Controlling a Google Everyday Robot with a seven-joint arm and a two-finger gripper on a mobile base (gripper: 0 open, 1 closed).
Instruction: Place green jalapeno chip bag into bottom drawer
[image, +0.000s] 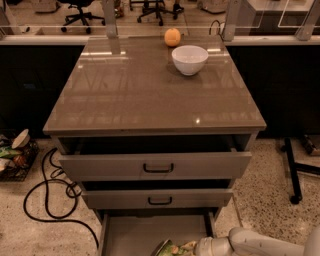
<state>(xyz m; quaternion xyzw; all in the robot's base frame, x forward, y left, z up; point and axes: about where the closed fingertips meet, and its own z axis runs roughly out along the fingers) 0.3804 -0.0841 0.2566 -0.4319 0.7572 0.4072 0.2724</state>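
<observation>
From the one camera view I look down on the cabinet from the front, and the action sits at the very bottom edge. My arm (262, 243) reaches in from the lower right, and the gripper (196, 247) ends over the front right part of the bottom drawer (135, 232), which is pulled well out below the two upper drawers (155, 165).

The green jalapeno chip bag (170, 248) is at the gripper's tip, on its left side, towards the middle of the drawer. It is inside the drawer's outline, between the side walls. I cannot tell whether it hangs above the pale floor or already rests on it, because the frame cuts it off. So little of the bag shows that I cannot read its long axis with confidence; the visible part runs leftward away from the wrist. I cannot tell how far the gripper is open, or whether it has hold of the bag.

On top, the white bowl (190, 59) and the orange fruit (172, 37) stand well apart from all this.

My judgement is that the coming move turns on height, so I would lower before releasing, keeping left of the right wall.
</observation>
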